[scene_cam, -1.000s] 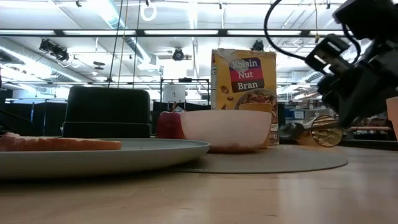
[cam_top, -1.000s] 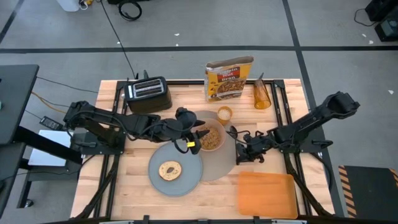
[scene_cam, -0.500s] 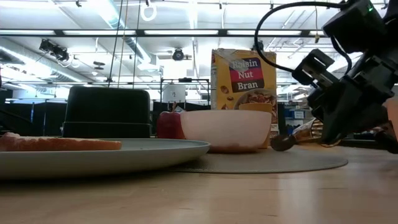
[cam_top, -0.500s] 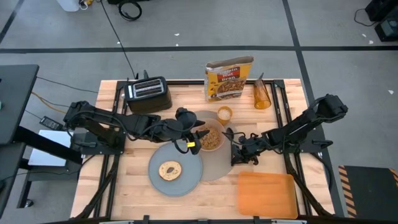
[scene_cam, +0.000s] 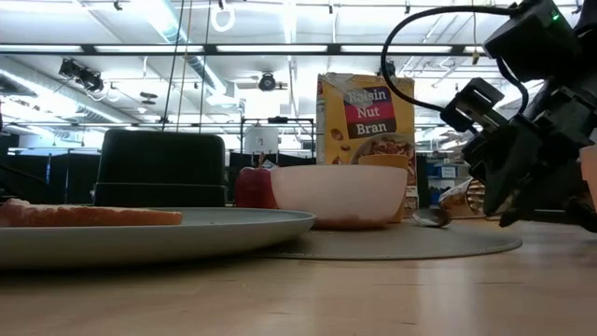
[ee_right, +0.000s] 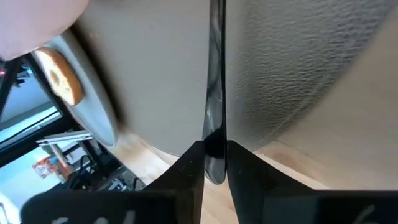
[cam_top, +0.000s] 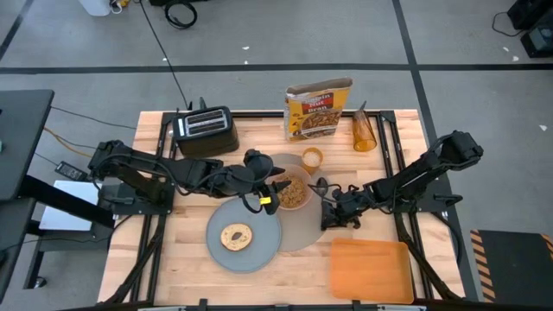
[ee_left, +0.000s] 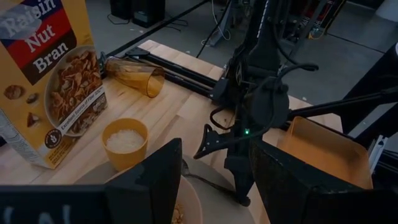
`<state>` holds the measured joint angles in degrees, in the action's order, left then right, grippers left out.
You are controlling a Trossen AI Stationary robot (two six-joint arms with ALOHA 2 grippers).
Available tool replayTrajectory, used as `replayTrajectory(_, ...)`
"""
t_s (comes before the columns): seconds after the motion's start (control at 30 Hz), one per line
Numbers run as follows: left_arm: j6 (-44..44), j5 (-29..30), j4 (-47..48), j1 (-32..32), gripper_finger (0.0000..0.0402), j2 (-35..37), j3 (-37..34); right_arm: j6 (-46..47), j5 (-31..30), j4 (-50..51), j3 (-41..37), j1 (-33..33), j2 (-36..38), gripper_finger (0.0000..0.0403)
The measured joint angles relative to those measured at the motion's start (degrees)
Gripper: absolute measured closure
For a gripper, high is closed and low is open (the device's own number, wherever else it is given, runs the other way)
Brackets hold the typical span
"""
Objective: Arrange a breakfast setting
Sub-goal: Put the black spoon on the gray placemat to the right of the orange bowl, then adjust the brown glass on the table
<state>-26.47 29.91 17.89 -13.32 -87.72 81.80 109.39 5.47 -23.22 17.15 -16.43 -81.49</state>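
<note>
The round taupe mat (cam_top: 304,229) carries the pink bowl of cereal; the grey plate (cam_top: 259,249) with the bagel (cam_top: 236,236) stands at the mat's left. The orange cup (cam_top: 312,158) stands at the mat's far edge. The red apple (scene_cam: 252,187) shows behind the bowl in the low view. My right gripper (cam_top: 333,218) is low at the mat's right edge, opening around the metal spoon (cam_top: 322,192). My left gripper (cam_top: 270,195) is open at the bowl's left rim; its fingers (ee_left: 152,183) stand apart above the bowl (ee_left: 186,202). My right gripper has the spoon's handle (ee_right: 215,140) between its two slightly parted fingers, near the handle's free end. The fingers come low from the table's right side, about along the handle. The spoon's bowl end (scene_cam: 431,217) rests on the mat, to the right of the pink bowl.
A black toaster (cam_top: 205,130) stands at the far left, a Raisin Nut Bran box (cam_top: 320,110) at the far middle, and an amber glass (cam_top: 364,132) lies beside it. A flat orange board (cam_top: 370,269) lies at the near right.
My right gripper has gone down and toward the table's left edge with the spoon. The spoon has come from the air down onto the mat, where its bowl end now rests beside the pink bowl.
</note>
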Motion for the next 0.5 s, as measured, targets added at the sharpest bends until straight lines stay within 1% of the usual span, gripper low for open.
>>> replayTrajectory(0.23,0.1,0.0,0.0,0.0,0.0205,0.0,0.0,-0.1,0.5,0.7,0.0,0.0,0.0,0.0303)
replayTrajectory(0.37,0.1,0.0,0.0,0.0,0.0205,0.0,0.0,-1.1,0.4,1.2,0.0,0.0,0.1,0.0301)
replayTrajectory(0.43,0.1,0.0,0.0,0.0,0.0205,0.0,0.0,-2.4,0.2,2.5,1.0,0.0,0.3,0.0301)
replayTrajectory(0.5,0.1,0.0,0.0,0.0,0.0205,0.0,0.0,-5.1,-0.3,5.5,3.6,-0.1,0.9,0.0301)
